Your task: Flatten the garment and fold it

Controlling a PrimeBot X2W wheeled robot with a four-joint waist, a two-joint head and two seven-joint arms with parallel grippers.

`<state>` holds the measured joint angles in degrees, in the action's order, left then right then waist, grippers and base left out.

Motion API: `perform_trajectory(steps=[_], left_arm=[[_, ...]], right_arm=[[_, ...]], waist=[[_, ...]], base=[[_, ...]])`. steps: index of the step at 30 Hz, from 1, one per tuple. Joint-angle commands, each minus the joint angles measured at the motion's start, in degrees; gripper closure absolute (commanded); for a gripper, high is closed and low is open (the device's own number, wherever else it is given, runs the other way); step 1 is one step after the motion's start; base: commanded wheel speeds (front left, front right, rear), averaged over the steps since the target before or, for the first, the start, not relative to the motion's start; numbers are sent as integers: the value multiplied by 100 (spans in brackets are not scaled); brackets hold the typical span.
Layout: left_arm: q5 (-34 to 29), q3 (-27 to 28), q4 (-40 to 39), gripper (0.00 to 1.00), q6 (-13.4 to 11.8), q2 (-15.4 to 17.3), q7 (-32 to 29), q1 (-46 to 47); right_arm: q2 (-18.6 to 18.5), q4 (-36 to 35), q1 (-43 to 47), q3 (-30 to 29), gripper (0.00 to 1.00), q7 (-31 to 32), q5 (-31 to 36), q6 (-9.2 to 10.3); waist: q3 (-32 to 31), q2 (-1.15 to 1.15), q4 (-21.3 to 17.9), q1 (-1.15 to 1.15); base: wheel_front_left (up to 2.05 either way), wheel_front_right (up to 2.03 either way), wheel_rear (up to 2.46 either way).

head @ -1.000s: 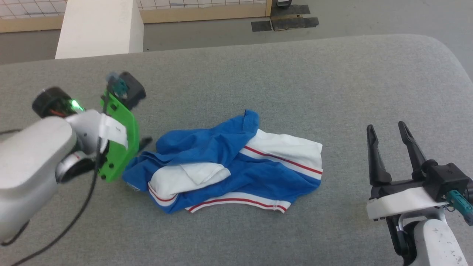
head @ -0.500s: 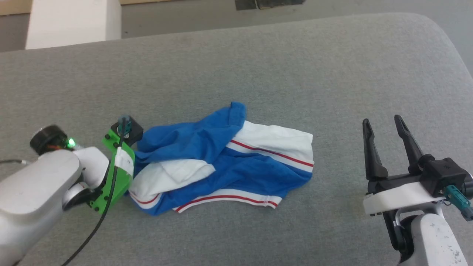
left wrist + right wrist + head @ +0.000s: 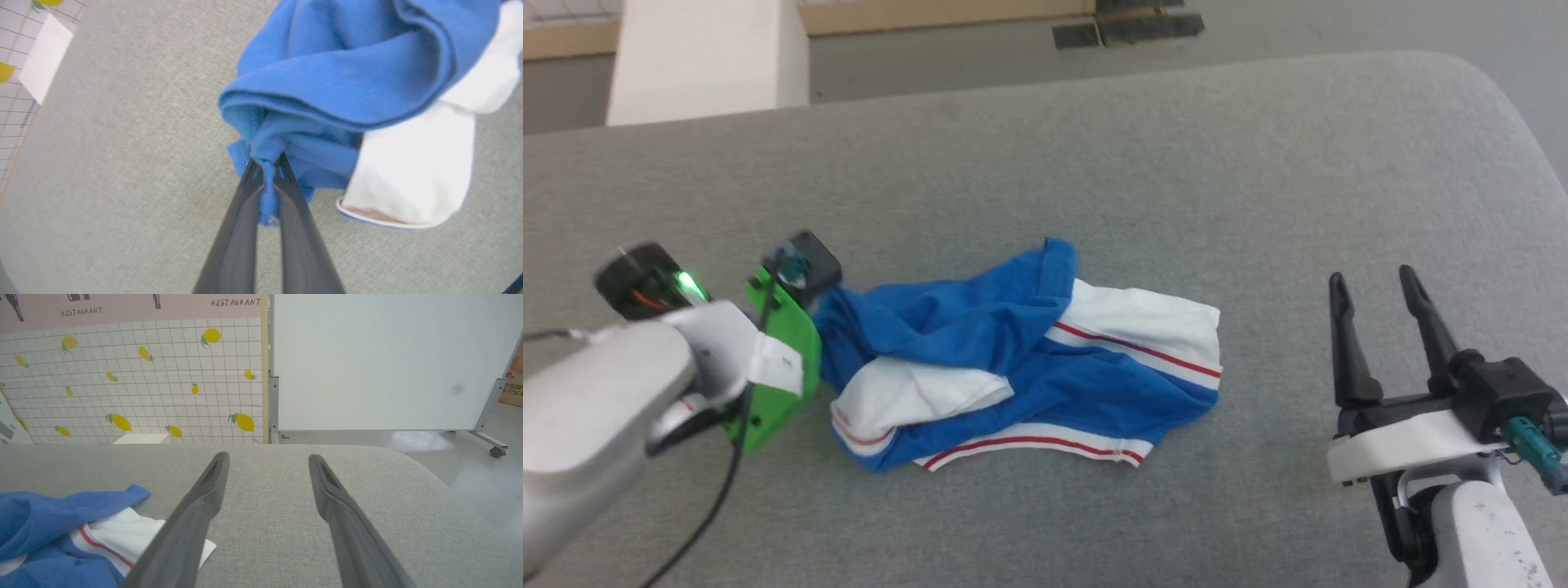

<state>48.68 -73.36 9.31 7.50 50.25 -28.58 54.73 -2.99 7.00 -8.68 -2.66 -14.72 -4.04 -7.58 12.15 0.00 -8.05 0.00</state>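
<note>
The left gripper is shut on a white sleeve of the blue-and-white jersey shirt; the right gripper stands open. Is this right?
No: the left wrist view shows the left gripper shut on a blue fold of the blue-and-white jersey shirt. The right gripper stands open.

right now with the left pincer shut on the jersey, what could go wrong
The left pincer pinches a thin bunch of blue fabric at the crumpled jersey's edge; it may slip when pulled.
The right pincer stands open, apart from it, so a one-sided pull may drag the heap, not spread it.
</note>
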Motion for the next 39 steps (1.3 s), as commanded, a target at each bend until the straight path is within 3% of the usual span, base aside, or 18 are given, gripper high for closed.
perform_trajectory(steps=[1, 4, 11, 16, 21, 28, 30, 31, 32, 36, 39], left_arm=[[-175, 4, 16, 100, -1, 83, 100, 186], [-285, 3, 154, 100, -1, -57, 232, 330], [-814, 2, 1009, 100, -1, -795, 882, 1031], [-1303, 2, 1661, 100, -1, -1209, 985, 1195], [-1447, 1, 2202, 100, -1, -1331, 1035, 1042], [-1165, 1, 2592, 100, -1, -1310, 1100, 716], [-1113, 1, 2582, 56, -1, -1281, 1073, 672], [-1023, 1, 2585, 25, -1, -1272, 1093, 696], [-910, 1, 2581, 0, -1, -1272, 1141, 732], [-776, 1, 2415, 0, -1, -1235, 1444, 1061], [-651, 1, 2145, 0, -1, -1154, 1302, 1267]], right_arm=[[11, 9, 28, 65, 0, -28, -15, 9], [11, 1, -45, 177, 0, -28, -43, 9], [11, -73, -333, 299, 0, -28, -140, 9], [11, -100, -502, 399, 0, -28, -294, 9], [11, -152, -665, 509, 0, -28, -438, 9], [11, -155, -761, 546, 0, -28, -491, 9], [11, -139, -767, 523, 0, -28, -471, 9], [11, -129, -758, 501, 0, -28, -445, 9], [11, -121, -748, 492, 0, -28, -425, 9], [11, -86, -667, 419, 0, -28, -349, 9], [11, -59, -570, 381, 0, -28, -284, 9]], waist=[[-174, 0, 153, 0], [-76, 0, 70, 0], [512, 0, -465, 0], [938, 0, -835, 0], [1275, 0, -1102, 0], [1393, 0, -1092, 0], [1332, 0, -1013, 0], [1277, 0, -943, 0], [1235, 0, -895, 0], [985, 0, -621, 0], [785, 0, -424, 0]], base=[[0, 0, 0], [0, 0, 0], [0, 0, 0], [0, 0, 0], [0, 0, 0], [0, 0, 0], [0, 0, 0], [0, 0, 0], [0, 0, 0], [0, 0, 0], [0, 0, 0]])
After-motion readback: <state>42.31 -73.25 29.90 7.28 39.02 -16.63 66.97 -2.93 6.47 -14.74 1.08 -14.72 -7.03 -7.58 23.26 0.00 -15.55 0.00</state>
